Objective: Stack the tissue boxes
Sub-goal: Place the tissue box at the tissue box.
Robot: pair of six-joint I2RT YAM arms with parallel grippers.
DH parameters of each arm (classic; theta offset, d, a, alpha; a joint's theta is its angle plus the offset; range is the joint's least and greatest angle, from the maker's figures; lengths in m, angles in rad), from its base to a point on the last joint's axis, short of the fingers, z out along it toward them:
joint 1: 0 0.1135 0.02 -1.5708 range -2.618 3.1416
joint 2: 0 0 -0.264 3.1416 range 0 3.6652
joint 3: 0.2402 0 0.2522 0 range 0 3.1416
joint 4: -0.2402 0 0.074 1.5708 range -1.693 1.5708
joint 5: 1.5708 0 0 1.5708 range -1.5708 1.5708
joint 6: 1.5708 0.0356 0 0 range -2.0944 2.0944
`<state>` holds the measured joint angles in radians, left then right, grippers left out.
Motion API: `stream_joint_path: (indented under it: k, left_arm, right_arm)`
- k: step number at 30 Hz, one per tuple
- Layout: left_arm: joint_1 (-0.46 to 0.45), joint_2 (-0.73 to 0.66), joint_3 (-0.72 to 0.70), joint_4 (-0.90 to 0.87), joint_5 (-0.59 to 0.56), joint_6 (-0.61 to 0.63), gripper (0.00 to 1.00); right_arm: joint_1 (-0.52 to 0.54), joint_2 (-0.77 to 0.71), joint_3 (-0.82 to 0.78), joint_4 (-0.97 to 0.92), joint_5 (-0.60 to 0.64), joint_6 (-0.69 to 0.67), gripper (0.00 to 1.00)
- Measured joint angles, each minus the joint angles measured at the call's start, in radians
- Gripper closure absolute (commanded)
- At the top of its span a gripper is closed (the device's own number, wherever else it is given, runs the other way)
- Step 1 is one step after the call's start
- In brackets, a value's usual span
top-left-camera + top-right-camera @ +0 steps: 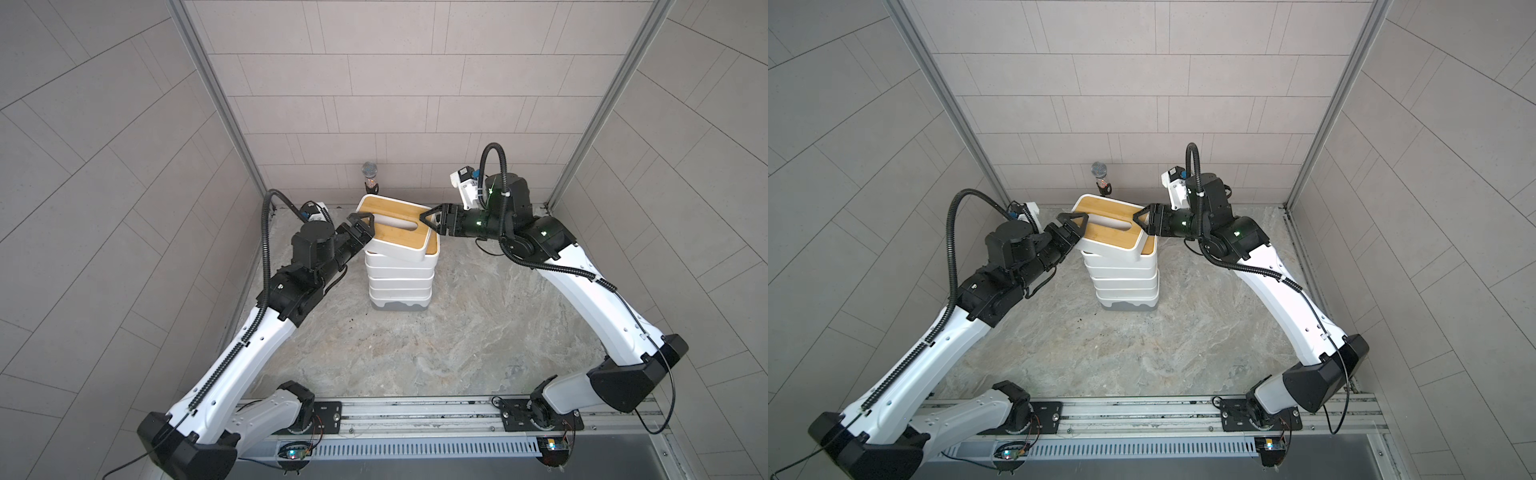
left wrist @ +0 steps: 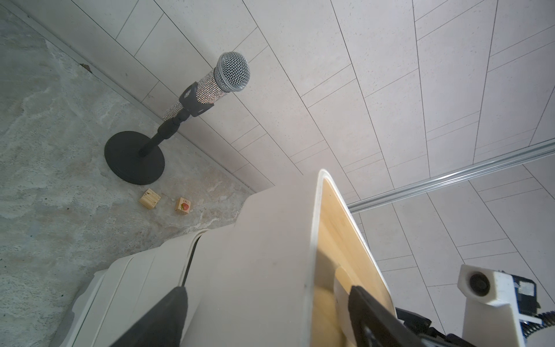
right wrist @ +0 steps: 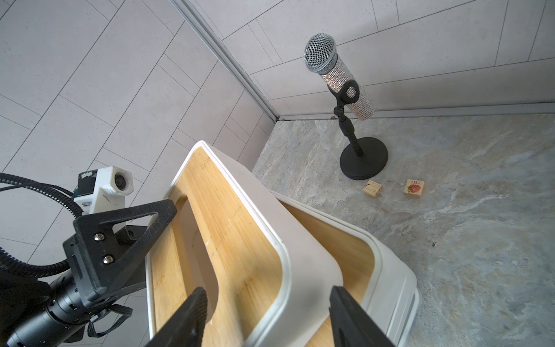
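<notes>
I cannot tell whether my left fingers (image 1: 365, 228) and right fingers (image 1: 434, 220) are clamping the tilted top box (image 1: 390, 216) between them. Sitting crooked, it is threatening to slide off the stack (image 1: 401, 282).

Arms (image 1: 232, 357) inward (left jaws apart)

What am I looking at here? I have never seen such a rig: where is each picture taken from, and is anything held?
Two robot arms work at a table, each ending in a two-fingered pincer. Two pictures look down from overhead; two come from cameras on the wrists. Mid-table stands a stack of tissue boxes; the top box, bamboo-lidded, sits askew on it. The left pincer straddles one end, the right pincer the opposite end; whether either grips it is unclear. Behind are a microphone and two wooden cubes.
</notes>
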<state>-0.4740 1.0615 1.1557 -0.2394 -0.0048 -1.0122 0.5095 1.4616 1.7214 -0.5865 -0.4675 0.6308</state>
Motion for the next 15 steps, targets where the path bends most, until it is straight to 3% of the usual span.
stream_joint_path:
  k: [7,15]
  left_arm:
    - [0.000,-0.005,0.011,-0.013,-0.015,0.018,0.02]
    - [0.000,-0.008,0.070,-0.081,-0.047,0.066,0.00]
  right_arm:
    - [0.000,0.000,0.000,-0.001,0.000,-0.003,0.38]
    - [0.000,-0.002,-0.002,-0.002,0.001,-0.003,0.26]
